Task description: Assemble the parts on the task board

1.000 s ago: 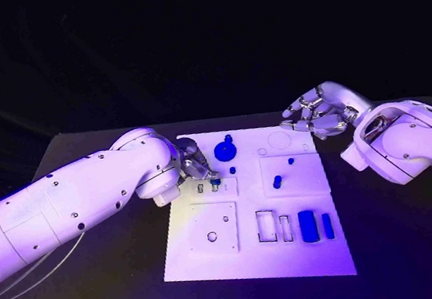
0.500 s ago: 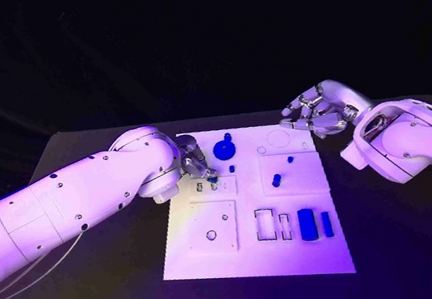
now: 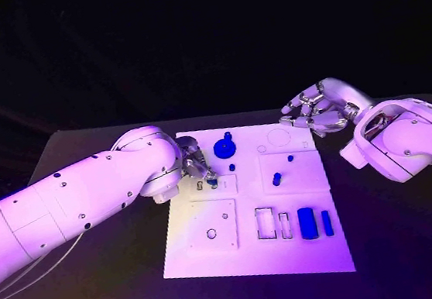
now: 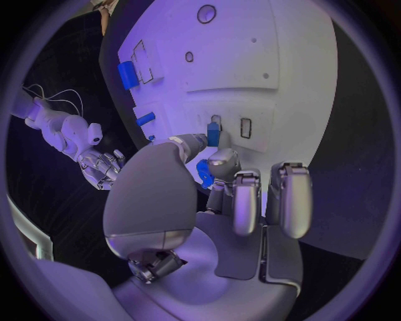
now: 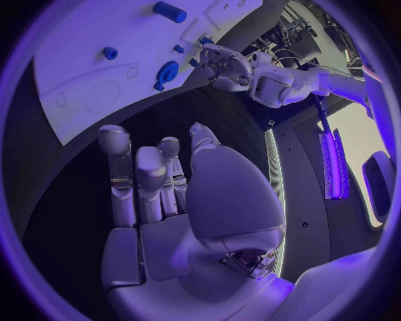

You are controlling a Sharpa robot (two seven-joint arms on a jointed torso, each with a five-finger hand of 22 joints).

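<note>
The white task board (image 3: pixel 250 246) lies in the middle of the table. My left hand (image 3: pixel 195 170) is over its far left part, thumb and a finger (image 4: pixel 224 162) pinching a small blue part (image 4: pixel 213 136) whose end sits at a narrow slot (image 3: pixel 213 184). A round blue part (image 3: pixel 223 147) and a small blue peg (image 3: pixel 232 168) lie just beside that hand. A taller blue peg (image 3: pixel 276 180) stands mid-board. Two blue blocks (image 3: pixel 308 224) sit at the near right. My right hand (image 3: pixel 317 111) hovers off the far right corner, fingers apart, holding nothing (image 5: pixel 159 194).
Empty rectangular cut-outs (image 3: pixel 265 224) sit left of the blue blocks, and a square plate with a small hole (image 3: pixel 212 235) fills the near left. Black table (image 3: pixel 106 295) surrounds the board. In the right wrist view the board (image 5: pixel 83 80) and my left hand (image 5: pixel 221 63) lie ahead.
My right hand has stayed off the board's corner. My left hand has stayed at the slot with the small blue part.
</note>
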